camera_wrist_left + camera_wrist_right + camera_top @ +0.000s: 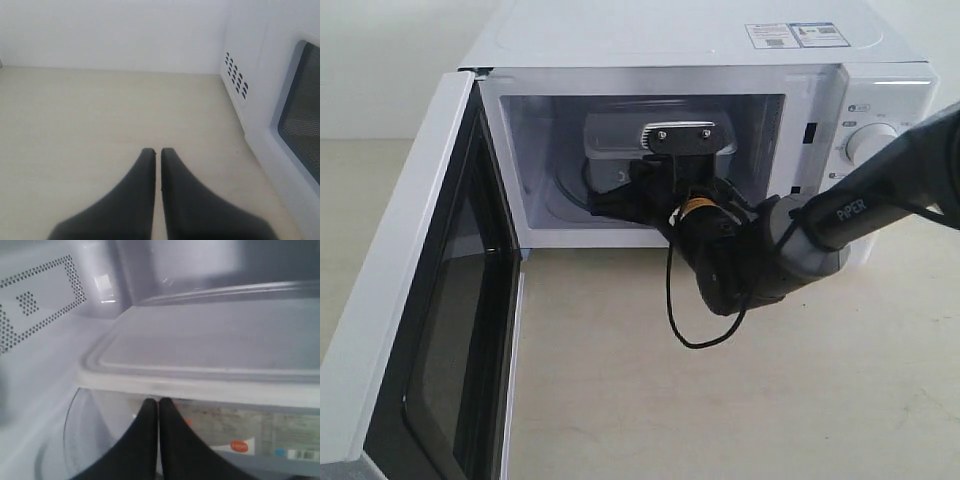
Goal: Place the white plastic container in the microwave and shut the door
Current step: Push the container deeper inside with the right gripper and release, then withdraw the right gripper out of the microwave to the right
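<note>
The white plastic container (615,137) sits inside the microwave (700,45) on the glass turntable (75,440); its lid (215,345) and red-marked label (239,445) fill the right wrist view. My right gripper (158,401) is shut, its tips pressed against the container's side wall just under the rim, holding nothing. In the exterior view the right arm reaches into the cavity and its gripper is visible in front of the container. The door (415,300) stands wide open at the left. My left gripper (155,151) is shut and empty over the bare table beside the microwave's vented side (237,80).
A loose black cable (672,300) loops down from the right wrist in front of the cavity. The control panel with its dial (870,140) is behind the right forearm. The beige table (720,400) stretches in front of the microwave.
</note>
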Robot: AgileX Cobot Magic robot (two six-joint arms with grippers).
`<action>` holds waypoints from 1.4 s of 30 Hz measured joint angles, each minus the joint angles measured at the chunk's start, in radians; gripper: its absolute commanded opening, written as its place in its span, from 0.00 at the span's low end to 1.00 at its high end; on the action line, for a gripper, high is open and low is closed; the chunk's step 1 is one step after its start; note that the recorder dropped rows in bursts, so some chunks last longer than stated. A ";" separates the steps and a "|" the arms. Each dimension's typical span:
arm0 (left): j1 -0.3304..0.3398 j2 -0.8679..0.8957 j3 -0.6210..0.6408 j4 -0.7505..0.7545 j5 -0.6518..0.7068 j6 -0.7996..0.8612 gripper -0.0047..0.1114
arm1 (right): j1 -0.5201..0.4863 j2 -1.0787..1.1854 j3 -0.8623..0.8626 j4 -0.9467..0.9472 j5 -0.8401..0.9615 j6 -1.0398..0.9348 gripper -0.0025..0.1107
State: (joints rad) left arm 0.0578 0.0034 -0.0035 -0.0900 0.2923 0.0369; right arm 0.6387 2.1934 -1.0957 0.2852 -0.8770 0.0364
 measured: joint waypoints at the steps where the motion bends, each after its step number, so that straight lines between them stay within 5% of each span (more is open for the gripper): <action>1: 0.000 0.000 0.000 0.000 0.000 0.000 0.08 | -0.002 0.000 -0.006 -0.002 0.016 -0.005 0.02; 6: 0.000 0.000 0.000 0.000 0.000 0.000 0.08 | 0.006 -0.044 0.050 -0.006 0.075 0.025 0.02; 12: 0.000 0.000 0.000 0.000 0.000 0.000 0.08 | 0.037 -0.364 0.337 0.036 0.280 0.078 0.02; 20: 0.000 0.000 0.000 0.000 0.000 0.000 0.08 | 0.037 -0.962 0.461 0.024 1.252 -0.058 0.02; 23: 0.000 0.000 0.000 0.000 0.000 0.000 0.08 | 0.037 -1.034 0.463 0.024 1.421 -0.090 0.02; 42: 0.000 0.000 0.000 0.000 0.000 0.000 0.08 | 0.037 -1.442 0.631 0.026 1.504 -0.052 0.02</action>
State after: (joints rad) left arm 0.0578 0.0034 -0.0035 -0.0900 0.2923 0.0369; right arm 0.6761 0.7516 -0.4642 0.3117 0.6268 -0.0155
